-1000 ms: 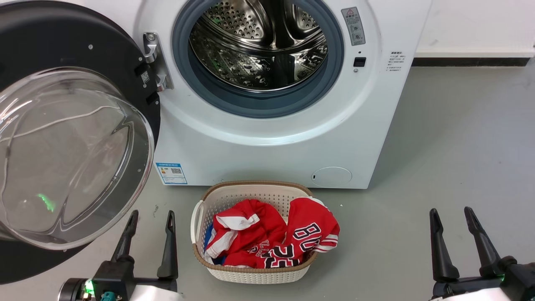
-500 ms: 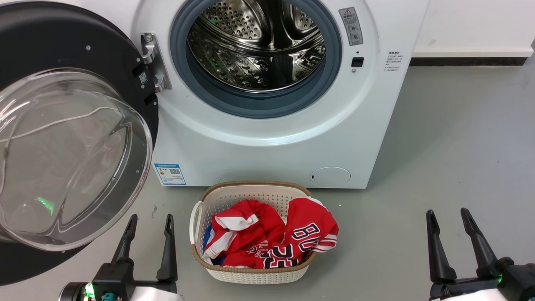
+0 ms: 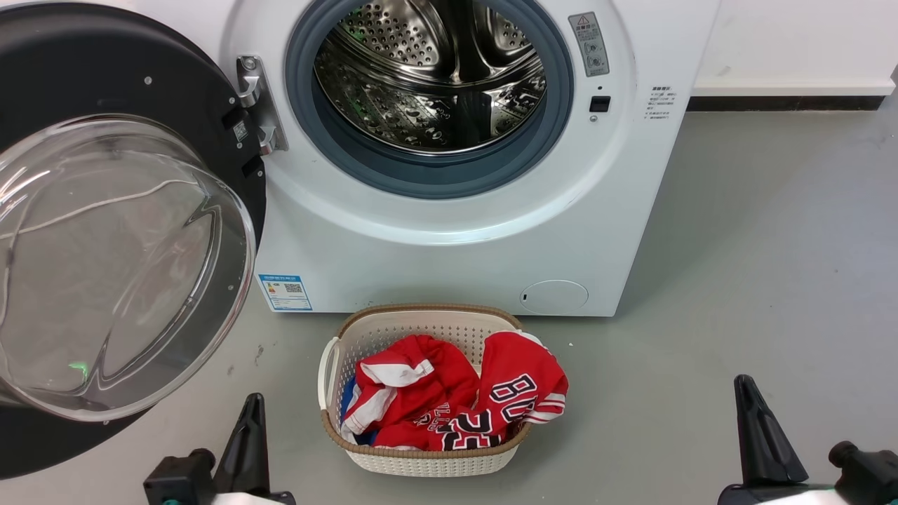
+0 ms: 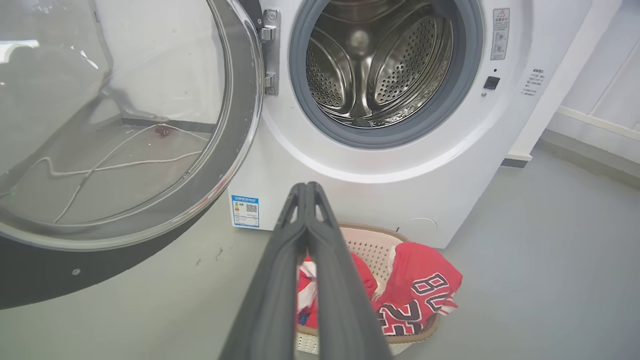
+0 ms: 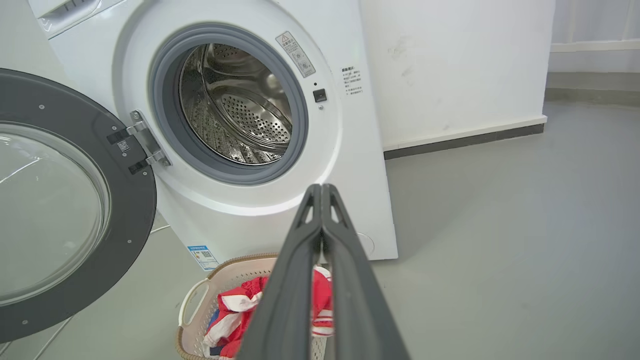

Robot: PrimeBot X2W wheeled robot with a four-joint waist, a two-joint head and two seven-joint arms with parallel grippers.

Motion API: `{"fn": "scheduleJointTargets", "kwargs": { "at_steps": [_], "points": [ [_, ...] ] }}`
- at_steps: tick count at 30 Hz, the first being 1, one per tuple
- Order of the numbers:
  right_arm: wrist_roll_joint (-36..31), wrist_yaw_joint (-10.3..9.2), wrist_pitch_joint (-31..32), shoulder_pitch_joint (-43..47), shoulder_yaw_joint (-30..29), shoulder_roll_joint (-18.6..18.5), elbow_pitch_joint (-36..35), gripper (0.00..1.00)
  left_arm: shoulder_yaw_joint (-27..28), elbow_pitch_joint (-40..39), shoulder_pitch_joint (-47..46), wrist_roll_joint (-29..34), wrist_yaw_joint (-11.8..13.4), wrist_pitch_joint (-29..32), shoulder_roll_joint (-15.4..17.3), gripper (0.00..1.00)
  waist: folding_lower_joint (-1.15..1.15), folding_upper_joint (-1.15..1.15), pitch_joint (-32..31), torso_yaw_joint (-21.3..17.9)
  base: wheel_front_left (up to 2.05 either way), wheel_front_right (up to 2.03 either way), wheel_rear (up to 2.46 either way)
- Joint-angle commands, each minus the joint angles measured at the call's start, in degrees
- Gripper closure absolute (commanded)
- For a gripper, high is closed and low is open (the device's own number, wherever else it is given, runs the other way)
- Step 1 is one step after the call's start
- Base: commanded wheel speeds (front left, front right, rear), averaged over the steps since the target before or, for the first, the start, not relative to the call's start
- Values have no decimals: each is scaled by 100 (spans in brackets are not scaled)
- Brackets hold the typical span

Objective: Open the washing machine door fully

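Both grippers have closed since the earlier picture, where each held its fingers apart, and both have sunk toward the lower edge of the head view. Up and left of the left gripper [image 3: 251,414], the washing machine door [image 3: 119,259] hangs swung far out on its hinge [image 3: 256,105], its glazed inner side facing the robot; nothing touches it. The left gripper has its fingers pressed together on nothing. Ahead, between the two grippers, the steel drum [image 3: 428,77] is open to view and looks empty. Just right of the left gripper stands a white laundry basket [image 3: 328,382] with red jerseys [image 3: 491,393] and some blue cloth [image 3: 349,401] inside. Well to its right, the right gripper [image 3: 747,393] also has its fingers together, holding nothing. I judge the opening is done or nearly so; the next move would need only a light push on the door's rim, if it can swing further.
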Motion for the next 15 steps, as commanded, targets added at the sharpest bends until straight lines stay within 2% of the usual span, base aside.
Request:
{"fn": "scheduleJointTargets", "kwargs": {
  "at_steps": [1,15],
  "points": [
    [285,0,41,-171,6,-50,-41,100,46,-54,-181,-274,-15,51,3,100,0,0,1,0,0,0,0],
    [1772,0,323,-441,13,-124,205,100,135,86,-386,-1784,-109,404,3,100,0,0,6,-6,0,0,0]
  ]
}}
